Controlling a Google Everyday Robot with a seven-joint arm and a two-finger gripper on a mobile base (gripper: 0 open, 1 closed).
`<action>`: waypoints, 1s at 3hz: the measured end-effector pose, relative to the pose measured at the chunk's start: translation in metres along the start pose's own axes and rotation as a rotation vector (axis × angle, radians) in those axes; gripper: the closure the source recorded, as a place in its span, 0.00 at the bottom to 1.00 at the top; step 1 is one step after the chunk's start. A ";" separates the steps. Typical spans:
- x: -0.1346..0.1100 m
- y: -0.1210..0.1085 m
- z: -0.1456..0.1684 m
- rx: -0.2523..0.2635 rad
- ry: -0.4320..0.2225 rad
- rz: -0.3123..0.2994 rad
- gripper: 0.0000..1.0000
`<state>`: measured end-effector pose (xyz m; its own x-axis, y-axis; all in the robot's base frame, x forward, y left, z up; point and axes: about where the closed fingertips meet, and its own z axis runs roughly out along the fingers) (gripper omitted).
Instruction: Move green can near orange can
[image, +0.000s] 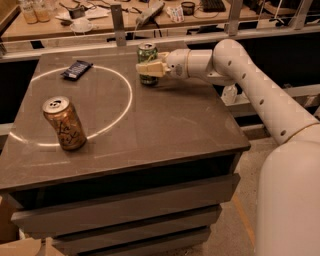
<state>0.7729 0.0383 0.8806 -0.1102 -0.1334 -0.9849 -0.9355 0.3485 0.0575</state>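
Observation:
The green can (146, 53) stands upright near the far edge of the dark table (165, 125), right of its middle. My gripper (148, 69) reaches in from the right, and its pale fingers (151, 68) wrap around the lower half of the green can. The orange can (64, 123) stands at the front left of the table, leaning slightly, far from the green can and the gripper.
A dark flat packet (77, 69) lies at the far left of the table. A bright ring of light (75, 105) marks the table top. A railing (200, 35) and a cluttered desk stand behind the table. My white arm (255, 85) spans the right side.

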 end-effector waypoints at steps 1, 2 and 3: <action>-0.006 0.037 0.007 -0.105 0.040 -0.042 1.00; -0.019 0.090 0.018 -0.203 0.034 -0.093 1.00; -0.021 0.142 0.041 -0.310 0.002 -0.089 1.00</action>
<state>0.6562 0.1287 0.9023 -0.0242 -0.1527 -0.9880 -0.9992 0.0359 0.0189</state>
